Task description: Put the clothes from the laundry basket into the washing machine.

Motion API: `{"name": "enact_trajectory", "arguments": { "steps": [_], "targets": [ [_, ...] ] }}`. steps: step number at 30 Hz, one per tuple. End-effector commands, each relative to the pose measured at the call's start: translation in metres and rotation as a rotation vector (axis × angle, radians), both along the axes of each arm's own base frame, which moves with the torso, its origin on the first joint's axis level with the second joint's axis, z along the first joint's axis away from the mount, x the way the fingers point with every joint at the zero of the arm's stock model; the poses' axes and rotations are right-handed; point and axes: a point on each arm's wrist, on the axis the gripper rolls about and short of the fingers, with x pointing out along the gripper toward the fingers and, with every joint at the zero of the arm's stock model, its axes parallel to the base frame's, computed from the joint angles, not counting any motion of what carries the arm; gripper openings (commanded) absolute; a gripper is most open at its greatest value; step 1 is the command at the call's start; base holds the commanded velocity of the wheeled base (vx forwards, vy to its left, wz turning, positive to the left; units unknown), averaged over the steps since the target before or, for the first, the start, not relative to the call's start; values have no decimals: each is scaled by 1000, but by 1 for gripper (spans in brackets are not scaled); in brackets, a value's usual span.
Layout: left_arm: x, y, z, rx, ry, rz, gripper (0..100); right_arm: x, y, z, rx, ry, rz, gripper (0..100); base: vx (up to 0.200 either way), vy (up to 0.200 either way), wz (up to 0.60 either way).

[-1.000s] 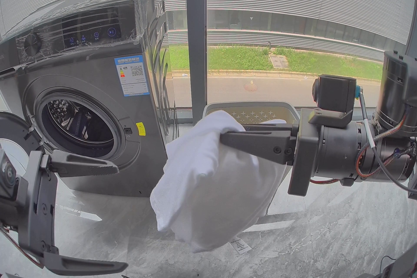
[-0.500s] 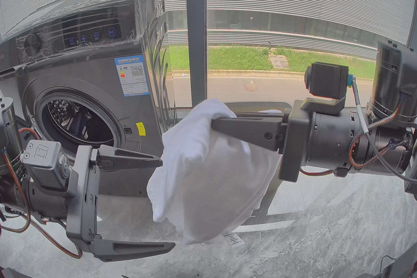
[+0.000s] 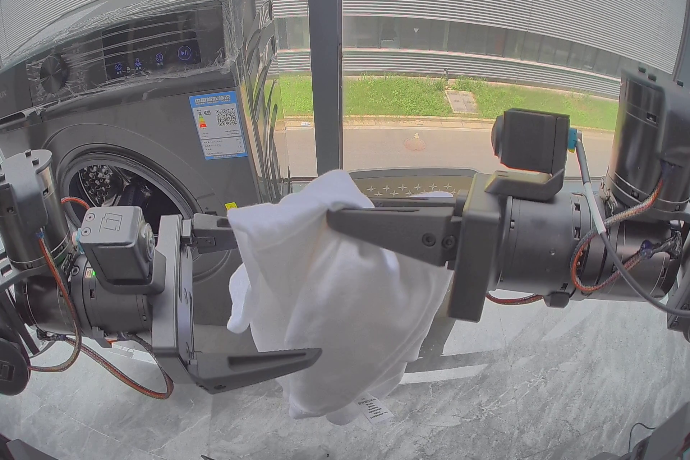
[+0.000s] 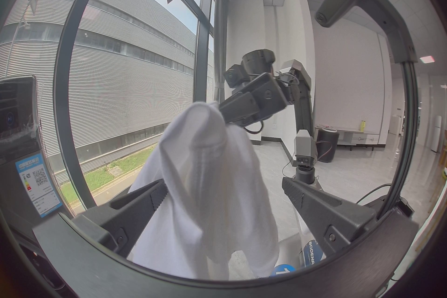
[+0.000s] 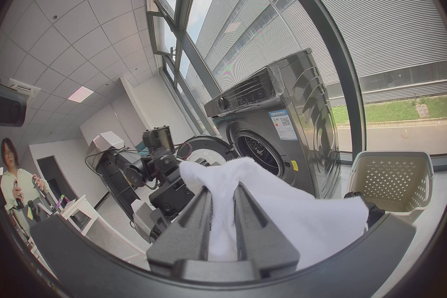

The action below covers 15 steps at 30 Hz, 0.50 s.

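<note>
A white garment [image 3: 323,296] hangs in the air from my right gripper [image 3: 338,221], which is shut on its upper fold, right of the washing machine [image 3: 144,116]. My left gripper [image 3: 277,296] is open, one finger above and one below the garment's left side, in front of the drum opening [image 3: 108,185]. In the left wrist view the garment [image 4: 205,182] drapes between the open left gripper [image 4: 223,201]. The right wrist view has the right gripper [image 5: 223,201] pinching the cloth [image 5: 288,215]. The laundry basket [image 3: 410,181] stands behind the garment.
The machine's round door [image 5: 205,152] is swung open. A window post [image 3: 323,44] rises between the machine and the basket [image 5: 391,178]. Grey marble floor [image 3: 546,382] lies below both arms.
My left arm has sunk a little and moved right until its open fingers straddle the garment. The right gripper has carried the garment a little to the left.
</note>
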Motion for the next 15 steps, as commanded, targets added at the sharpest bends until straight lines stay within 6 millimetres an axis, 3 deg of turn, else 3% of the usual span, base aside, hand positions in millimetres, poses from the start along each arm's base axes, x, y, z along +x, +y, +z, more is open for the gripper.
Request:
{"name": "enact_trajectory", "arguments": {
  "steps": [1,15],
  "targets": [
    [5,-1,-3,1,15,12,100,-5,1,1,2,-2,20,0,0,0,0],
    [15,9,13,-32,-37,75,100,-9,-2,0,12,24,21,0,0,0,0]
  ]
}}
